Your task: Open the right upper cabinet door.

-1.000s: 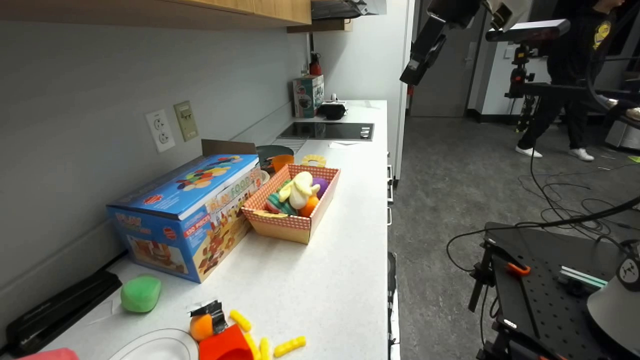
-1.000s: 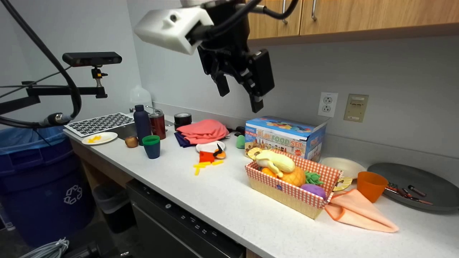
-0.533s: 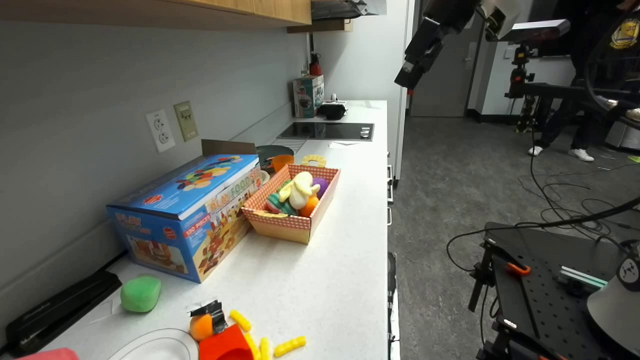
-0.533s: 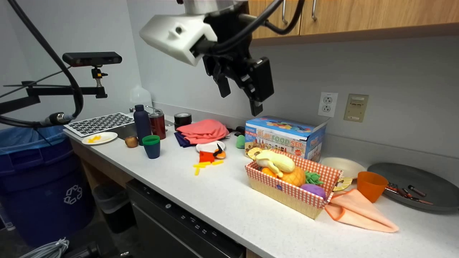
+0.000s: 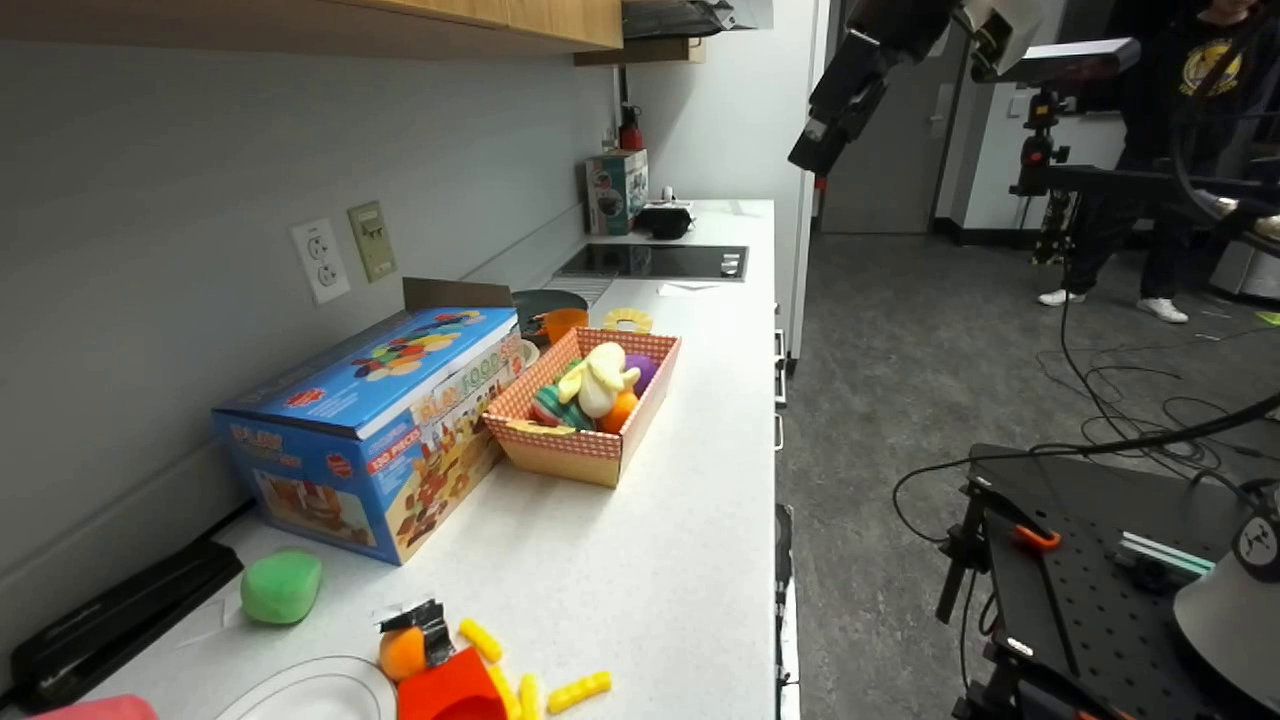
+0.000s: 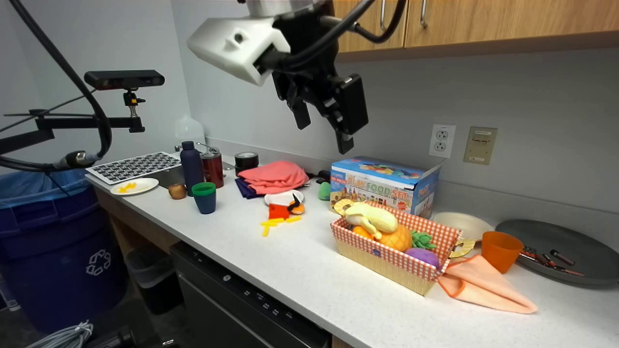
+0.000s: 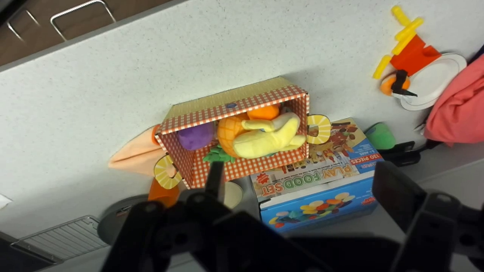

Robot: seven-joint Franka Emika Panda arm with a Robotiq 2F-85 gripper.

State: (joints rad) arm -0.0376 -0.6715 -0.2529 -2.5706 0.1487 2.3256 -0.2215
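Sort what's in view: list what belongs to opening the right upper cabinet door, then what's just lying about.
For the job:
right upper cabinet door, apparently shut
its metal handle
gripper, open, holding nothing

Just lying about:
blue play-food box
checked basket
toy banana
orange cup
dark plate
peach cloth

The right upper cabinet door (image 6: 515,20) — light-brown wood, slim metal handle (image 6: 423,14) — hangs high, upright and closed.
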